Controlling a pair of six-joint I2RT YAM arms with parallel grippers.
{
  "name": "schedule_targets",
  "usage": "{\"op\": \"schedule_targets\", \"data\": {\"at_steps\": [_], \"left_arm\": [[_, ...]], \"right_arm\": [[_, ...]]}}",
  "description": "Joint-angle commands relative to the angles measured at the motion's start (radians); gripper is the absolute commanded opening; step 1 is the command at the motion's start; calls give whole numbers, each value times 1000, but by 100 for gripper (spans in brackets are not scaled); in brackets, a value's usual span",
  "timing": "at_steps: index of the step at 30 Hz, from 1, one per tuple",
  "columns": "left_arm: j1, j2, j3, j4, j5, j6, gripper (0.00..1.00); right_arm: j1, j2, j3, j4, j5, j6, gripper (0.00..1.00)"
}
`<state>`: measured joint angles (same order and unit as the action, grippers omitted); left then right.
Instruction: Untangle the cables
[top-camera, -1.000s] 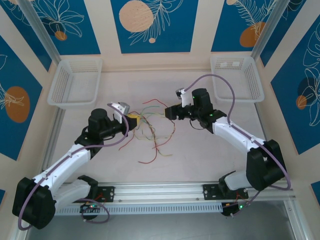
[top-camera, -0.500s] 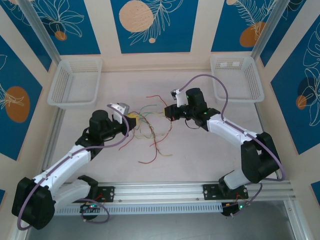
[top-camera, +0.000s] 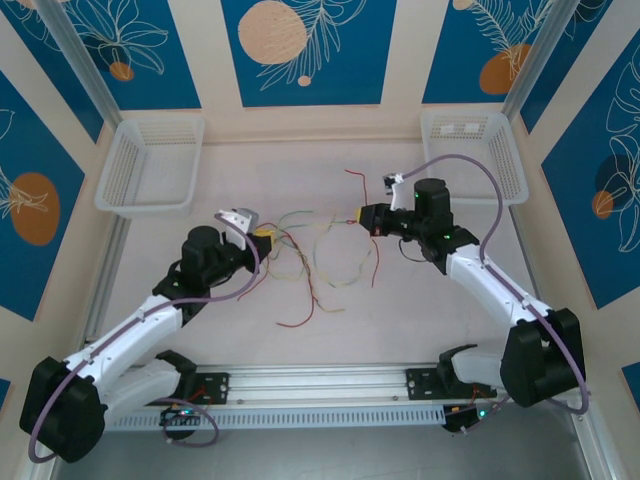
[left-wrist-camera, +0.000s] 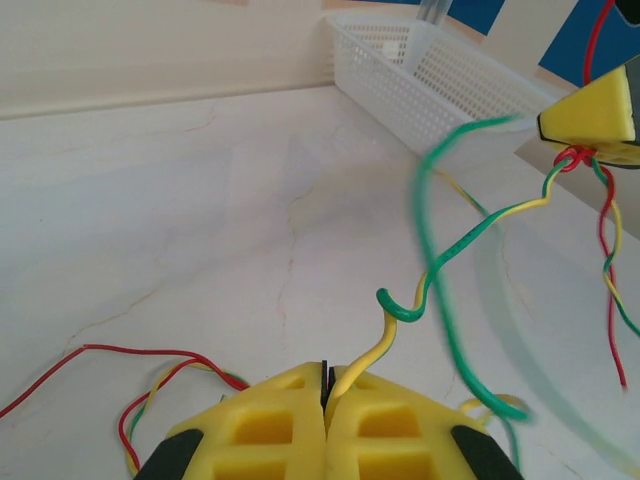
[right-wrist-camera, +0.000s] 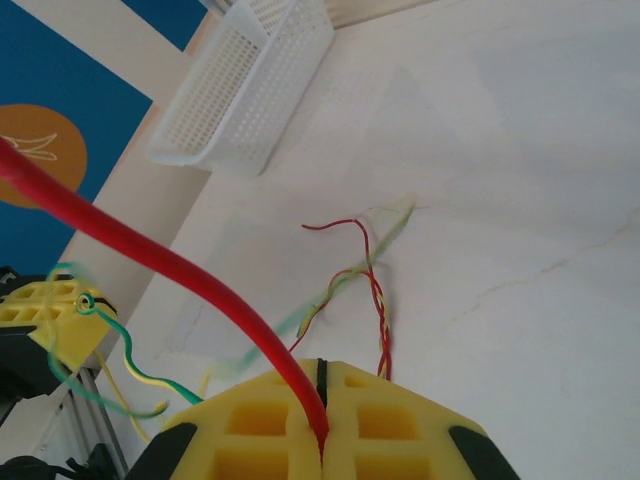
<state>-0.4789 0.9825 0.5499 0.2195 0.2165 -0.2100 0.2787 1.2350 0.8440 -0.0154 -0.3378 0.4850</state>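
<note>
The cables (top-camera: 312, 255), thin red and yellow-green wires, lie tangled on the table between both arms. My left gripper (top-camera: 265, 232) sits at the tangle's left side. In the left wrist view its yellow jaws (left-wrist-camera: 327, 385) are shut on a yellow-green cable (left-wrist-camera: 385, 340) that curls up toward the knot. My right gripper (top-camera: 362, 217) is at the tangle's right side. Its jaws (right-wrist-camera: 320, 440) are shut on a red cable (right-wrist-camera: 180, 265) that arcs up and left. A red and yellow-green twisted strand (right-wrist-camera: 378, 300) lies on the table beyond it.
A white mesh basket (top-camera: 150, 165) stands at the back left and another (top-camera: 472, 155) at the back right. An aluminium rail (top-camera: 330, 380) runs along the near edge between the arm bases. Loose red ends (top-camera: 300, 318) trail toward the front.
The right gripper has shut on a red cable and pulled away to the right, stretching the tangle out. The left gripper keeps its grip and has barely moved.
</note>
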Motion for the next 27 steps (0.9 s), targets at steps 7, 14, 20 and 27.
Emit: {"op": "schedule_targets", "data": {"at_steps": [7, 14, 20, 27], "left_arm": [[77, -29, -24, -52, -249, -22, 0], [77, -3, -9, -30, -138, -30, 0], [59, 23, 31, -27, -32, -31, 0], [30, 74, 72, -47, 32, -4, 0]], "right_arm": [[-199, -93, -63, -87, 158, 8, 0], [-96, -88, -31, -76, 124, -55, 0], [41, -80, -16, -23, 111, -123, 0], [168, -44, 22, -36, 163, -207, 0]]}}
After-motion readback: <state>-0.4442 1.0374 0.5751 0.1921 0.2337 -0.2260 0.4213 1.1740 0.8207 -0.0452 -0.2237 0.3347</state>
